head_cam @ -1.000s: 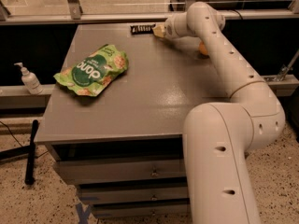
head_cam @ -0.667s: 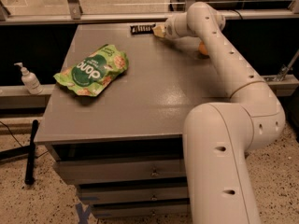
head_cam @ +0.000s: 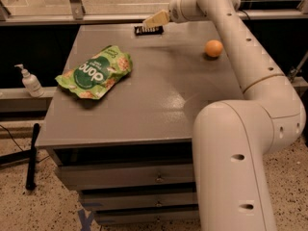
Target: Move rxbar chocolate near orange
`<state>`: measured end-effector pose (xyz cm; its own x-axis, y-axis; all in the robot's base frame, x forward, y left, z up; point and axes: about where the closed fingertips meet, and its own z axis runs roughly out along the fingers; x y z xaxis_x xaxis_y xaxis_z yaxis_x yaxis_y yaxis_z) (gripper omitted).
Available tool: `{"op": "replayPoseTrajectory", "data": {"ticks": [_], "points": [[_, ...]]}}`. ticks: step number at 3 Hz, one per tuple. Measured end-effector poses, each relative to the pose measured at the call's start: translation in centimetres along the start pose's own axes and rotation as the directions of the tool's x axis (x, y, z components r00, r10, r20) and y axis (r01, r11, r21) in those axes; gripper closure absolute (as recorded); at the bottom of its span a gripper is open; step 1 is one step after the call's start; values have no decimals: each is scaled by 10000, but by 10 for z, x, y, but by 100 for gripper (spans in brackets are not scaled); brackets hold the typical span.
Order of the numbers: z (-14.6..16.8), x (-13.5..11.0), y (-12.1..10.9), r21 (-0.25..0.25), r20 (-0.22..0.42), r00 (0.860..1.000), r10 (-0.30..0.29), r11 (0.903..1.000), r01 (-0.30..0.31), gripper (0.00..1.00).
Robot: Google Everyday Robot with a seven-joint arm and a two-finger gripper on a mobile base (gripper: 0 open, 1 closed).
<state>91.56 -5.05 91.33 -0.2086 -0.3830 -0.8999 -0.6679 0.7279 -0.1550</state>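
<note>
Table (head_cam: 159, 105): flat grey top with a matte, slightly sheened surface, and drawers with small metal pulls set below the near edge.

Rxbar chocolate (head_cam: 149, 30): a small, flat, rectangular bar in a black wrapper. Pale print is seen faintly along it but cannot be read. It is lying flat at the far edge of the table, left of centre.

Orange (head_cam: 213, 48): a smooth, round ball of even orange colour. It is located on the far right of the table, well apart from the bar.

Gripper (head_cam: 148, 23): a pale beige wedge on the end of the glossy white jointed arm. It is held just above the bar's far side, pointing down and to the left. Whether it is apart or together cannot be told, but it is not touching the bar.

Green chip bag (head_cam: 95, 72): a crinkled, glossy, puffed bag with white lettering, noted on the left of the table.

Pump bottle (head_cam: 30, 81): white plastic, noted on a ledge to the left of the table.
</note>
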Motion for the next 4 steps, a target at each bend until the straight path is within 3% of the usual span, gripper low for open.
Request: {"op": "replayPoseTrajectory", "data": {"ticks": [1, 4], "points": [[-6, -9, 5, -141, 1, 9999, -129, 9998, 129, 0], [17, 34, 2, -159, -759, 9956, 546, 9983, -560, 0]]}}
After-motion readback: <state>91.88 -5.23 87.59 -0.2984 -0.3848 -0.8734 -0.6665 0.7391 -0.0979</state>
